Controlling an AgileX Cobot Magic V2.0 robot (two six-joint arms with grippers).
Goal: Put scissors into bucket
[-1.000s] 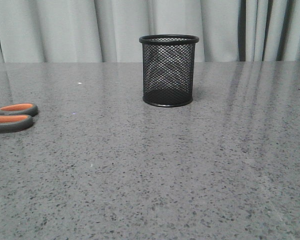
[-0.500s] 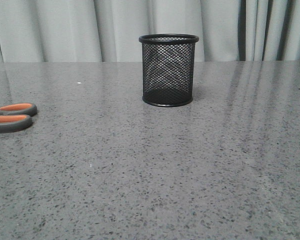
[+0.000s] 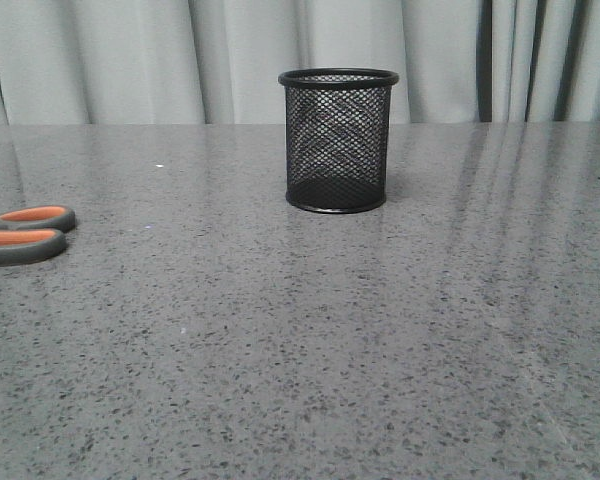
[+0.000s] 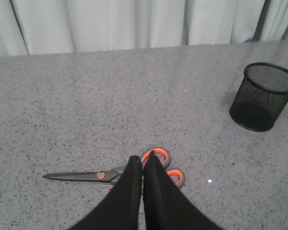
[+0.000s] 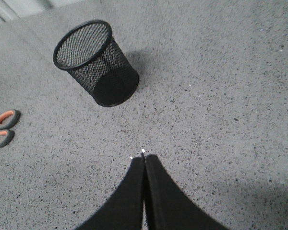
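At the far left edge of the front view, only the two handle loops of the scissors point(image 3: 22, 234) show; the blades are cut off there. The left wrist view shows the whole scissors point(image 4: 116, 171) lying flat on the grey speckled table point(image 3: 310, 330). Part of the handles hides behind the left gripper point(image 4: 143, 160). The long line of the scissors runs left to right across the table. The blade tips point left, away from the bucket point(image 3: 337, 140), and the orange-lined loops point toward it.

The bucket stands upright near the middle of the table, toward the far side, well apart from the scissors. I cannot see anything inside it through the mesh.

The left gripper hangs above the scissors' handles with its fingers pressed together, holding nothing. The right gripper point(image 5: 144, 158) hangs over bare table near the bucket point(image 5: 97, 63), its fingers also pressed together. Pale curtains point(image 3: 130, 60) hang behind the table.
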